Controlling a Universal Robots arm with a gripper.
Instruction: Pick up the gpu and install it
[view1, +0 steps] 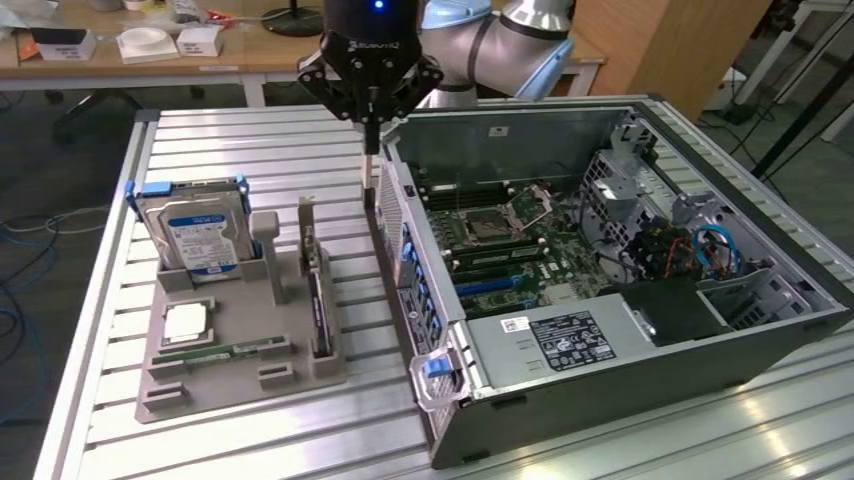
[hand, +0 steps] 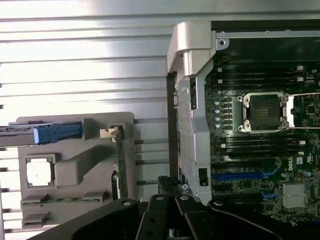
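Note:
The gpu (view1: 316, 295) stands on edge in a slot of the grey holder (view1: 300, 375), its silver bracket at the far end. In the wrist view the gpu (hand: 120, 167) is an edge-on green strip. My gripper (view1: 370, 178) hangs shut with nothing in it, above the gap between the holder and the open computer case (view1: 574, 340), close to the case's side wall. It is beyond the gpu's bracket end and apart from it. In the wrist view the gripper (hand: 169, 184) sits over the case wall, with the motherboard (hand: 260, 150) and its blue card slot (hand: 240, 176) beside it.
The holder also carries a hard drive (view1: 200, 235) in a blue frame, a processor (view1: 187, 322) and a memory stick (view1: 220, 352). All stands on a ribbed metal table (view1: 240, 150). A desk with small white boxes (view1: 147, 42) lies behind.

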